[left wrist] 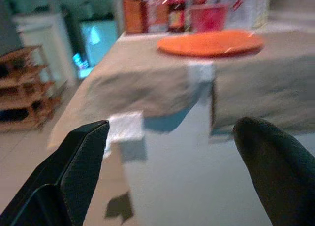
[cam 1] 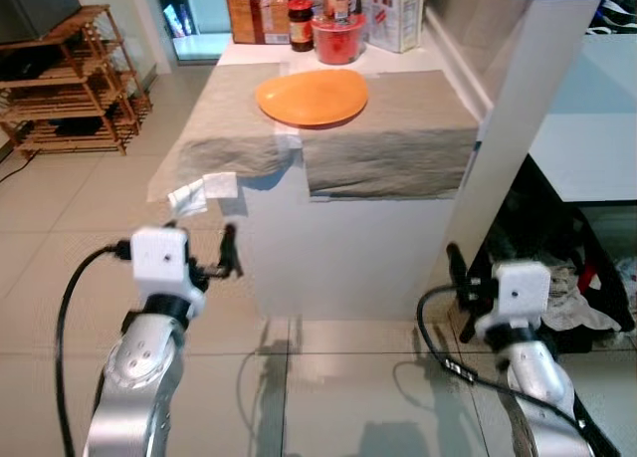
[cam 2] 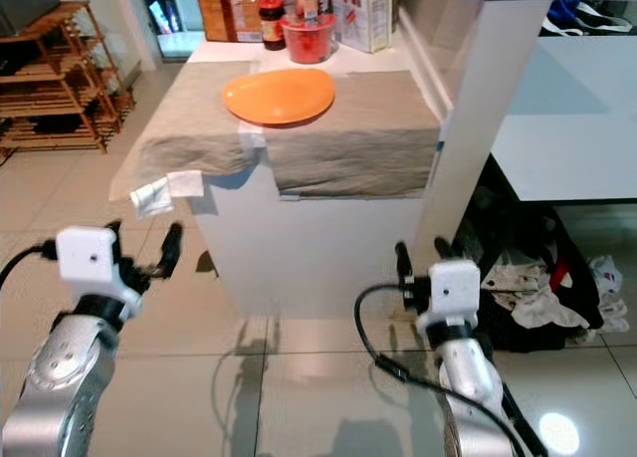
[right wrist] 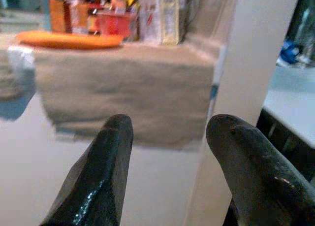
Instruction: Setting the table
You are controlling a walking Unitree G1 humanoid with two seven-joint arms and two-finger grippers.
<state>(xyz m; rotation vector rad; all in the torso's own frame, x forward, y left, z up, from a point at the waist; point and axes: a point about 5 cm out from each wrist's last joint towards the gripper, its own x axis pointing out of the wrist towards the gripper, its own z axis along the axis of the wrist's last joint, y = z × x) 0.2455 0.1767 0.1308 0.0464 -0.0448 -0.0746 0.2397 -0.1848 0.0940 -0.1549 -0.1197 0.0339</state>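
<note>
My left hand [cam 1: 204, 240] is nearest, raised in front of the counter's [cam 1: 338, 248] white front face, its two black fingers spread well apart with nothing between them. My right hand [cam 2: 419, 253] is up by the near right corner of the counter, beside the white post [cam 1: 518, 128], its fingers also parted and empty. Both hands are short of the counter and touch nothing.

A beige cloth [cam 1: 398, 128] covers the near part of the counter and drapes over the near edge; on the right it hangs lower, with a white tag [cam 1: 204, 191] at its hem on the left. An orange plate [cam 1: 313, 97] lies on the cloth, toward the middle, back from the near edge. Behind it, along the far edge, stand a red container [cam 1: 339, 39], a dark jar [cam 1: 301, 25], a brown box [cam 1: 257, 15] and a white carton [cam 1: 392, 13]. A wooden rack [cam 1: 70, 84] stands on the tiled floor [cam 1: 338, 387] well off the counter's left side
</note>
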